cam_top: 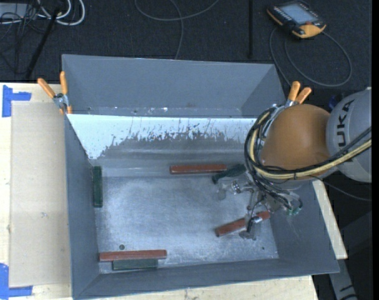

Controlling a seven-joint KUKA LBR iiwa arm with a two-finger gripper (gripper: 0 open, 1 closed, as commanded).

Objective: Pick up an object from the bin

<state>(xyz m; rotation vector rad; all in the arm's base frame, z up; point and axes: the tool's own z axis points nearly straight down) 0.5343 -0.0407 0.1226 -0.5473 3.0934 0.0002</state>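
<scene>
My gripper (251,225) is low in the right part of the bin, under the orange wrist cover. It is shut on a short brown bar (230,229) that lies slanted on the bin floor, gripped near its right end. The bar's left end points toward the bin's front, and a small piece of it shows to the right of the fingers. A longer brown bar (198,168) lies flat near the back wall, up and to the left of the gripper and apart from it.
A dark green bar (97,186) lies along the left wall. At the front left, a long brown bar (132,254) rests beside a dark green bar (134,265). The arm and its cables overhang the bin's right wall.
</scene>
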